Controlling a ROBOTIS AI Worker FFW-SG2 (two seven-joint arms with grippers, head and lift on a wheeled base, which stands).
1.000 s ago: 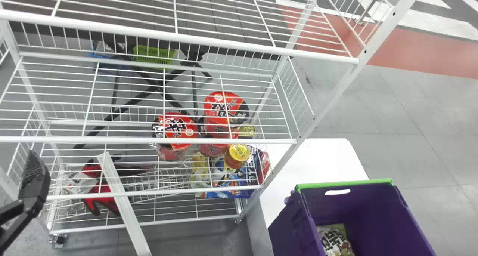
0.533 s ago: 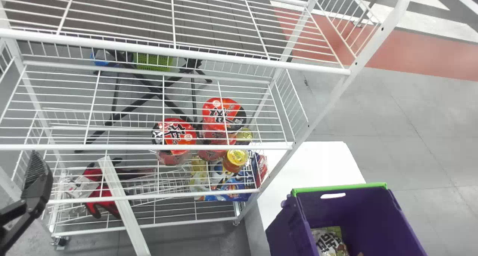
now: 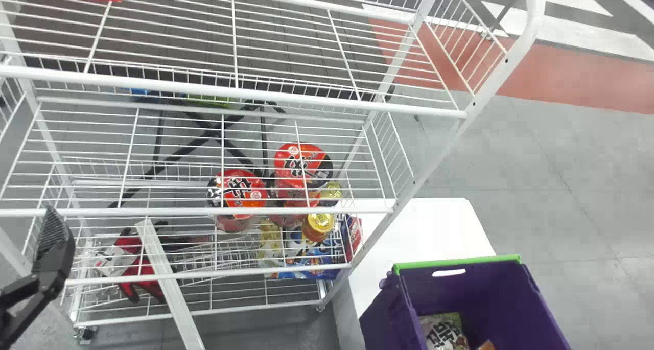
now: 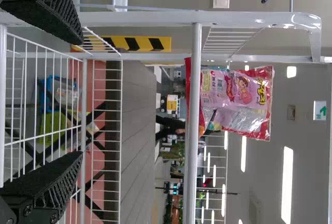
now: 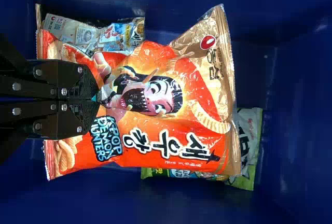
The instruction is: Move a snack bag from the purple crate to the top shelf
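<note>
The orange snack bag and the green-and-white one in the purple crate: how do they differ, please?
The orange bag is pinched by the right end effector; the green-and-white bag is not. The orange bag's face is mostly in sight, while the green-and-white bag is partly hidden beneath it. Both are printed snack bags.

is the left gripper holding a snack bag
No, the left gripper stands open, with no bag between its fingers.

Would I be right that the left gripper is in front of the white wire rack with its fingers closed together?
Not quite: the left wrist view shows the left gripper in front of the white wire rack with its fingers open.
</note>
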